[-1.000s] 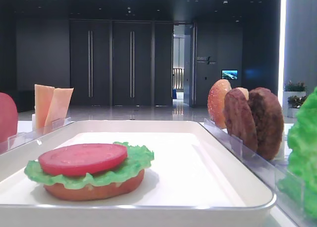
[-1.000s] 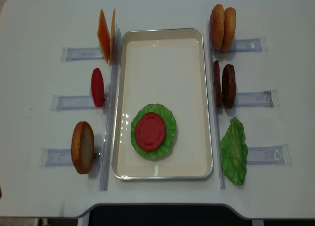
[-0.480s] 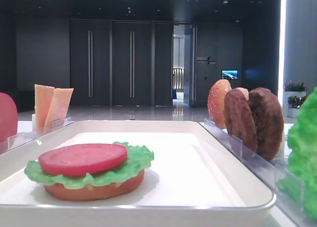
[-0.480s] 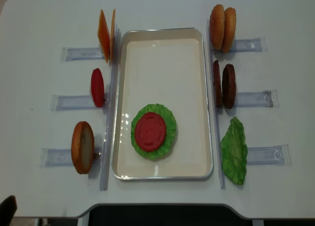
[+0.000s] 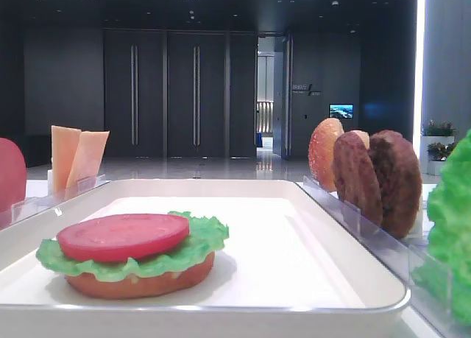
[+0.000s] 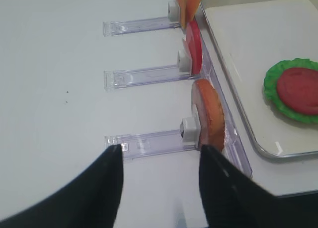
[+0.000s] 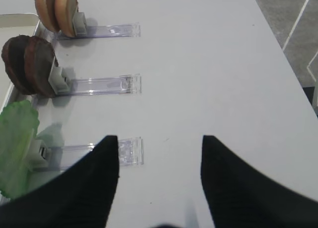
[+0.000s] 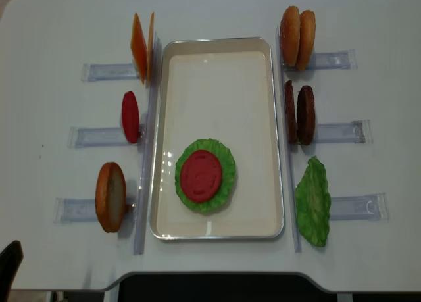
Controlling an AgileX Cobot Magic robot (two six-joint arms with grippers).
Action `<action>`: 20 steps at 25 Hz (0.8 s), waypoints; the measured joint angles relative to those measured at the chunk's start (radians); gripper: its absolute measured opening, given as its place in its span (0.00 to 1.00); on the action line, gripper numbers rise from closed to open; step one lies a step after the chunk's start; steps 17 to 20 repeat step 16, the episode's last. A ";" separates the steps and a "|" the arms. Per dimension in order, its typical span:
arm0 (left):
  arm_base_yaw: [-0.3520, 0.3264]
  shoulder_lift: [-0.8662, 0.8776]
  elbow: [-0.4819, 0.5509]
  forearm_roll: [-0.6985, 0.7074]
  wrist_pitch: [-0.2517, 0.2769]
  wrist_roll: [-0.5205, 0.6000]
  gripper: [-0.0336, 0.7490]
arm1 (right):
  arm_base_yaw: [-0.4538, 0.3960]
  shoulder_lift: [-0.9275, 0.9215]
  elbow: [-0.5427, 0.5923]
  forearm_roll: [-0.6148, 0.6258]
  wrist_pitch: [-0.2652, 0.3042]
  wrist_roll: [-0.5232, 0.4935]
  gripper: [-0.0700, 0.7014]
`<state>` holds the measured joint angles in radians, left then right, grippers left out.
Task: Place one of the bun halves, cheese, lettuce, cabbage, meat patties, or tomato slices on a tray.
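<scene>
On the tray a stack sits near the front: bun half at the bottom, lettuce over it, a tomato slice on top. Nothing is being carried. The left gripper hovers over the table at the near left corner, fingers apart and empty, looking along the rack that holds an upright bun half. Behind that stand a tomato slice and the cheese. The right gripper also hangs spread and empty, above the table to the right of the racks holding spare lettuce, two patties and two buns.

I judge a new pick is just beginning, probably by the left arm. Cheese or a patty would suit the stack best. The next move calls for descending over an upright piece, pinching its faces, lifting it clear of its clip, then laying it flat on the stack.
</scene>
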<state>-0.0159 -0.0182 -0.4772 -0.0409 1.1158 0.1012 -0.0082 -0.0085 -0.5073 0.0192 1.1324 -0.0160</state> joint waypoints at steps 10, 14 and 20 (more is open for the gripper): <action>0.000 0.000 0.000 -0.001 -0.001 -0.030 0.53 | 0.000 0.000 0.000 0.000 0.000 0.000 0.56; 0.000 0.000 0.000 -0.001 -0.001 -0.030 0.63 | 0.000 0.000 0.000 0.000 0.000 0.000 0.56; 0.000 0.000 0.000 -0.001 -0.001 -0.030 0.73 | 0.000 0.000 0.000 0.000 0.000 0.000 0.56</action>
